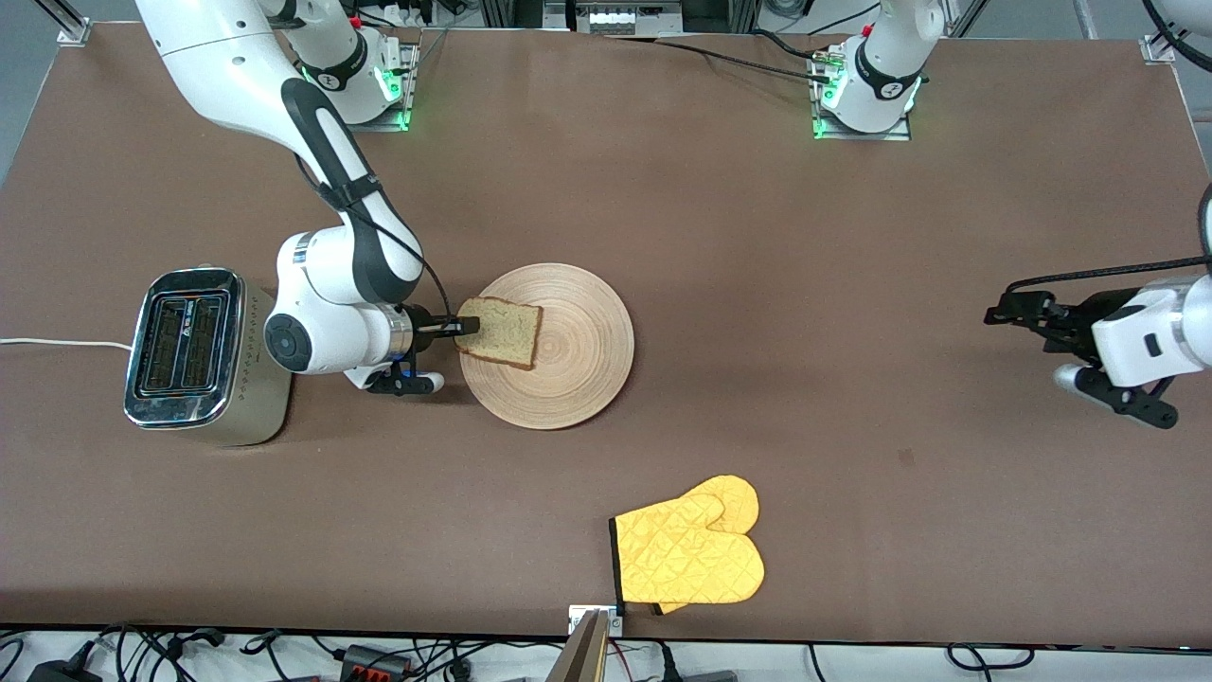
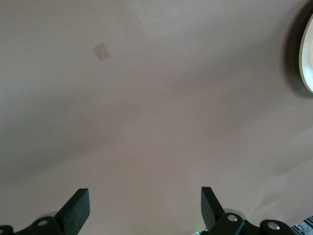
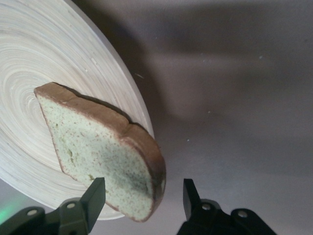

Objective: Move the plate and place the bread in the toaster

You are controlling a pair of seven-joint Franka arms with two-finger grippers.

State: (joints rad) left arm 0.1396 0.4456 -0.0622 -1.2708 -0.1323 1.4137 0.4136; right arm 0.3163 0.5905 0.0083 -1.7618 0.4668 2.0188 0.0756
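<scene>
Mid-frame, the bread lies on the plate, its edge between the right gripper's part-open jaws. It will seemingly be only a thin corner hold, so the slice may slip before reaching the toaster. The left gripper moves, jaws wide, over bare table.

The left arm runs off the front view's edge; the plate is cut off in the left wrist view.

Brown table bearing the toaster, the wooden plate and a yellow oven mitt.
</scene>
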